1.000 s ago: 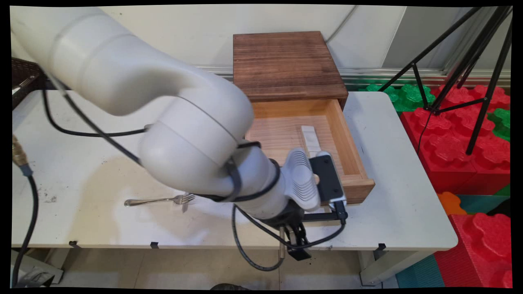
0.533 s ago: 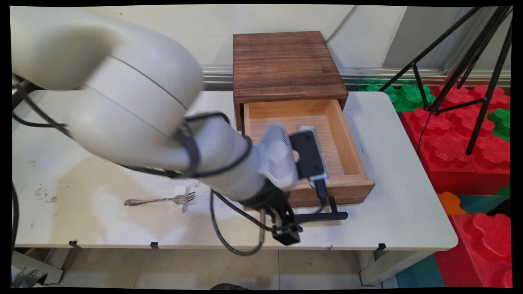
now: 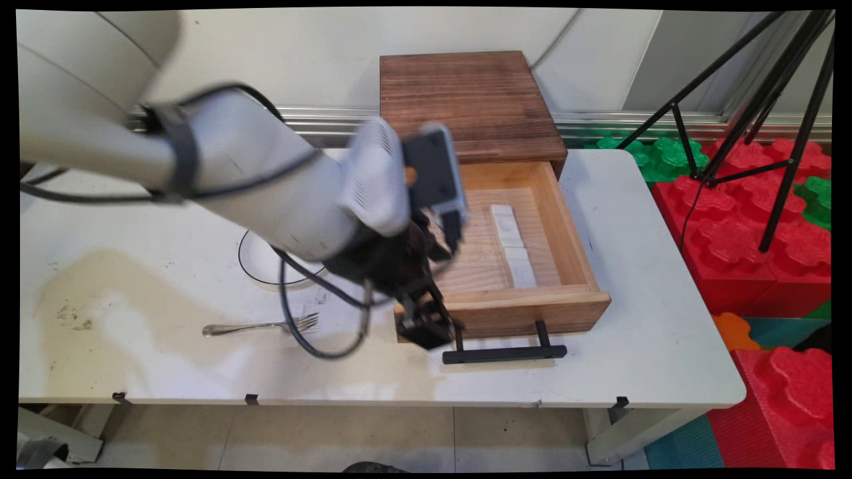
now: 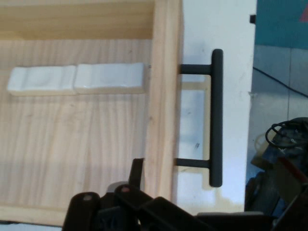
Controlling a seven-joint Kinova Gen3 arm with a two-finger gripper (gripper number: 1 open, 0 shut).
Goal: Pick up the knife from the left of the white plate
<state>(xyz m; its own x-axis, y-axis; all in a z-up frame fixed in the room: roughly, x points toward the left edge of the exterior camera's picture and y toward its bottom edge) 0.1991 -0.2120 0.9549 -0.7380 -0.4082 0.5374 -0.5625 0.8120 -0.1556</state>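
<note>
A dark wooden box [image 3: 466, 106] stands at the back of the white table, its light wood drawer [image 3: 532, 316] pulled out toward the near side. Two white oblong pieces [image 3: 512, 246] lie end to end inside the drawer, along its right wall. My gripper [image 3: 426, 329] hangs over the drawer's front left corner, just left of the black bar handle [image 3: 504, 352]. The hand view looks down on the drawer's front wall [image 4: 163, 96], the handle [image 4: 216, 118] beyond it and the white pieces [image 4: 77, 79] on the drawer floor. My gripper [image 4: 130, 192] holds nothing that I can see.
A metal fork [image 3: 263, 326] lies on the table left of the gripper, with a white plate [image 3: 263, 263] behind it, partly hidden by the arm. A black tripod [image 3: 752, 100] and red and green foam blocks [image 3: 765, 253] stand to the table's right.
The gripper has moved from past the table's near edge, in front of the handle, back and to the left, up to the drawer's front left corner. The drawer has stayed pulled out.
</note>
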